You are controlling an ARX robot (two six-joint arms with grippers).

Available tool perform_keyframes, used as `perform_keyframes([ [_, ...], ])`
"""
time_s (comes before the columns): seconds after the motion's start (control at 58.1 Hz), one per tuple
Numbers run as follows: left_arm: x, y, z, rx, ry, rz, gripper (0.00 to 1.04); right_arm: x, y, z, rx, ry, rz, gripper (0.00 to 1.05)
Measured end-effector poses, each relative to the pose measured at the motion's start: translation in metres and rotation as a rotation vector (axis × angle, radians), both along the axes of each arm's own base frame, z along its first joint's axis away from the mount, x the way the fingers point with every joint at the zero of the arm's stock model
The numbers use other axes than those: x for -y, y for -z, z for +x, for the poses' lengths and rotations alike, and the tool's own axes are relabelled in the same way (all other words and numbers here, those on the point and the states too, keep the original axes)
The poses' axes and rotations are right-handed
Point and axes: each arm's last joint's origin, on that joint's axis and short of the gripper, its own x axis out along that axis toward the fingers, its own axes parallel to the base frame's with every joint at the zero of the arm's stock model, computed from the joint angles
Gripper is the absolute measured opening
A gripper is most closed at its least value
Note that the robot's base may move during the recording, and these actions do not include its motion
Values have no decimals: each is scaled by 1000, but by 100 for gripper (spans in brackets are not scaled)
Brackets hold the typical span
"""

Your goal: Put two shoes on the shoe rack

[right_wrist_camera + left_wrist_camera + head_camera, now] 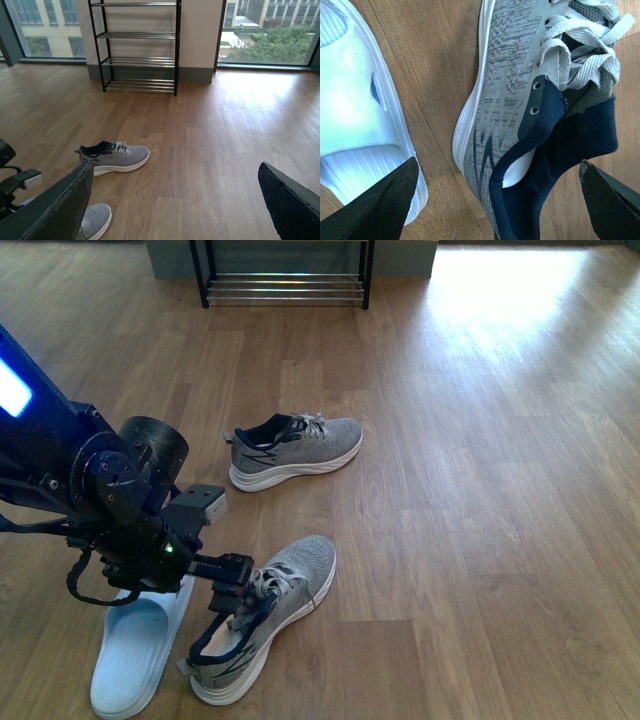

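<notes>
one gray sneaker [262,625] sits under the left claw [232,602], spread wide apart; right claw [175,167] is wide apart too.

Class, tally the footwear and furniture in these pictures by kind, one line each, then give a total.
Grey sneakers: 2
Pale blue slide sandal: 1
Shoe rack: 1
Total: 4
</notes>
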Motion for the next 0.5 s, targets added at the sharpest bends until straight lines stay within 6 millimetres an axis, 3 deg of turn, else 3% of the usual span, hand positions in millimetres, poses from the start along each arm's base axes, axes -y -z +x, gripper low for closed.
perform_keyframes([
  [0.499, 17, 48, 14, -40, 91, 27, 95, 0, 0, 0, 0, 0, 0, 95],
])
